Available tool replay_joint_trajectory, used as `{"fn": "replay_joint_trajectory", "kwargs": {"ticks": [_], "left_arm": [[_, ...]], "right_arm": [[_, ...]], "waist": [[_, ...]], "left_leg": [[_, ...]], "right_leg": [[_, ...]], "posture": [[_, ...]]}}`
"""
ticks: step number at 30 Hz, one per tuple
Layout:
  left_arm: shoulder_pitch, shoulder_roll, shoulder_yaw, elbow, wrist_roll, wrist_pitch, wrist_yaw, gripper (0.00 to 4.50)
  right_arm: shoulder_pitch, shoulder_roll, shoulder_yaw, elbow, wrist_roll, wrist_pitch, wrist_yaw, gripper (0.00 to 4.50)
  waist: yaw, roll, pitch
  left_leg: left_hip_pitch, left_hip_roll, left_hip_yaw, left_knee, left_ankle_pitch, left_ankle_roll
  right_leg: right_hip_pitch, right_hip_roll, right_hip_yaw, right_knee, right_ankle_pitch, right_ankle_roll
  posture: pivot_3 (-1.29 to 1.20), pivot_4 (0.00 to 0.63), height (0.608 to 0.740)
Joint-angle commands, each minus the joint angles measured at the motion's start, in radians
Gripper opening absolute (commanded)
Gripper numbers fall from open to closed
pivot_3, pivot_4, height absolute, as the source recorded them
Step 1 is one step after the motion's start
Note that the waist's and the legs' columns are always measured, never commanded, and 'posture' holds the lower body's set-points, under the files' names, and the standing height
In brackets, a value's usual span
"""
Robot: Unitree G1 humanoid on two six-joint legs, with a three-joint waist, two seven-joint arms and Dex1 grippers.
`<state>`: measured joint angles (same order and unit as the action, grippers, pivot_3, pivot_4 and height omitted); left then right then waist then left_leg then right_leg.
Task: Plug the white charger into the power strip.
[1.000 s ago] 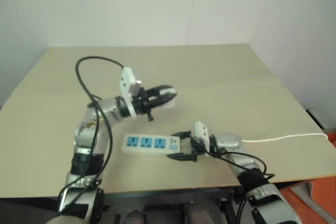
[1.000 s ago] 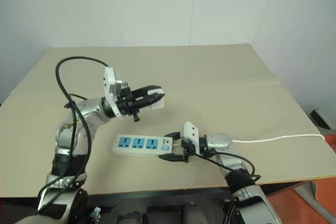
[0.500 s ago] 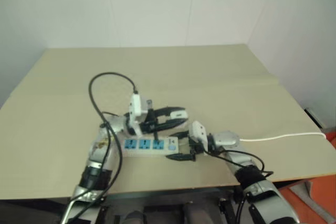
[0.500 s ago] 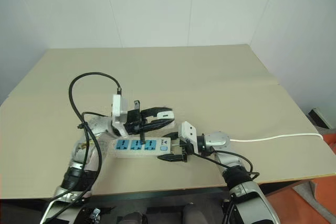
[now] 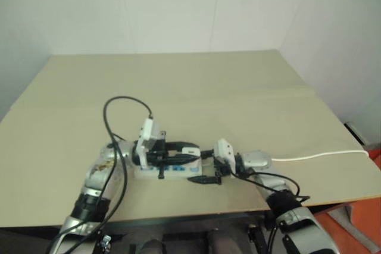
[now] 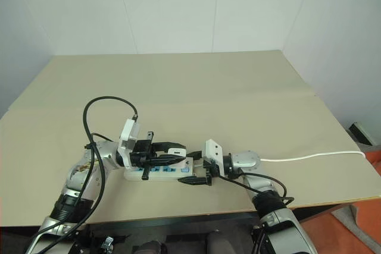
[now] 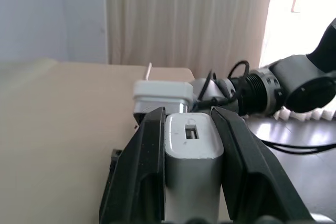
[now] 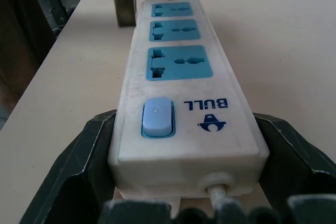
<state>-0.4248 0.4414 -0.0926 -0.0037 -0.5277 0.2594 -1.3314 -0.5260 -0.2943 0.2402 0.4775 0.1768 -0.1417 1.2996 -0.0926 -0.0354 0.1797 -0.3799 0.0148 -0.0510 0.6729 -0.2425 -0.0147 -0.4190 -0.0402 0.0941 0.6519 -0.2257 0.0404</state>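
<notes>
Here, eye views: power strip lies on the tan desk; right gripper clamps its switch end, left gripper hangs just over it, closed on the white charger. Left wrist view: fingers pinch the charger on both sides, a port on its end face. Right wrist view: strip between both fingers, three blue sockets, blue switch, charger blurred over the far end.
</notes>
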Motion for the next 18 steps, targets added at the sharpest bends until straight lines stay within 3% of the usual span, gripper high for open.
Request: {"fn": "replay_joint_trajectory", "kwargs": {"ticks": [1,18], "left_arm": [[0.003,0.016,-0.007,0.012,0.021,-0.041,-0.026,1.02],[0.03,0.022,0.018,0.136,0.068,-0.218,-0.019,1.02]], "right_arm": [[0.02,0.003,0.04,-0.006,-0.025,0.018,0.006,3.47],[0.032,-0.01,0.041,-0.025,-0.021,0.033,0.004,3.47]], "waist": [[0.0,0.0,0.0],[0.001,0.0,-0.001]], "left_leg": [[0.0,0.0,0.0,0.0,0.0,0.0],[0.001,0.0,0.0,-0.002,0.0,0.0]], "right_leg": [[0.0,0.0,0.0,0.0,0.0,0.0],[0.001,0.0,0.0,-0.002,0.0,0.0]], "posture": [[0.0,0.15,0.74],[0.0,0.15,0.74]]}}
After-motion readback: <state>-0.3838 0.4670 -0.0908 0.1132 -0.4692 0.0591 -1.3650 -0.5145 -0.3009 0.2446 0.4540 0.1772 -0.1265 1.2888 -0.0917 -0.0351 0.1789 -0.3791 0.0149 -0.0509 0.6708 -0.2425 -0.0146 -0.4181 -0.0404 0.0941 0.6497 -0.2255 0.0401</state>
